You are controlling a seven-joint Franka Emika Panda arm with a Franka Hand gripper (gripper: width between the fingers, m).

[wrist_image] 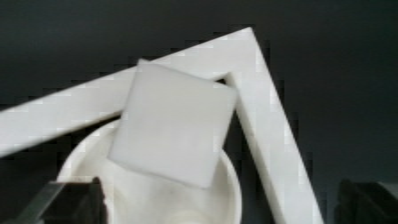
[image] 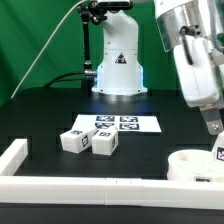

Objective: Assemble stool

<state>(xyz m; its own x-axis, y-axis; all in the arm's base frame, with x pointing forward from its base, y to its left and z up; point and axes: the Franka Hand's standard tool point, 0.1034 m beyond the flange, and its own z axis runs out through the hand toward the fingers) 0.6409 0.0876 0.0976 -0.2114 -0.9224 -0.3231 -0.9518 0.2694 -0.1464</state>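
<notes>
The round white seat (image: 192, 163) lies in the corner of the rail at the exterior view's lower right; it also shows in the wrist view (wrist_image: 86, 172). A white leg (wrist_image: 171, 122) stands over the seat, and its tag shows at the exterior view's right edge (image: 219, 152). My gripper (image: 212, 127) is just above that leg. In the wrist view its dark fingertips (wrist_image: 71, 203) sit far apart at the frame's corners, with a gap beside the leg, so my gripper (wrist_image: 217, 205) looks open around it. Two more legs (image: 75, 140) (image: 104, 143) lie side by side on the table.
The long white border rail (image: 60, 186) runs along the front and the exterior view's left; its corner shows in the wrist view (wrist_image: 253, 60). The marker board (image: 116, 123) lies behind the two legs. The robot base (image: 117, 65) stands at the back.
</notes>
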